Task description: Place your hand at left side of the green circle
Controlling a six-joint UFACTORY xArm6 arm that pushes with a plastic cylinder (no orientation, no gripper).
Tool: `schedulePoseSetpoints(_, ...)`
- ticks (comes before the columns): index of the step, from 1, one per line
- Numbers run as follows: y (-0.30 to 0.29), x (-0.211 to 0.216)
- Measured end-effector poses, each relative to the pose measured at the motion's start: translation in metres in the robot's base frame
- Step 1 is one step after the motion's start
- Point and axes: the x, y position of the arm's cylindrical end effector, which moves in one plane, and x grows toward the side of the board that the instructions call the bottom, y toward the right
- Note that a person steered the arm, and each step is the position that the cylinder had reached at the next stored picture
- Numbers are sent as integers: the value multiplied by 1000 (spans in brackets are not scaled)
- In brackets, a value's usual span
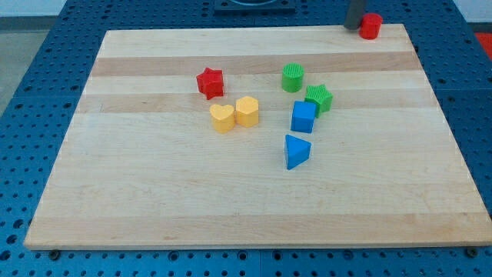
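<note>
Camera view: your green round plastic block (293,78) sits upper centre on the wooden board (154,200). My tip (354,26), a bare rod without jaws, stands far right beside the red cylinder (371,26). Approach not yet made.
</note>
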Motion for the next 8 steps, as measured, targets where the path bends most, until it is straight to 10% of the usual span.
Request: schedulePoseSetpoints(8, -168, 101)
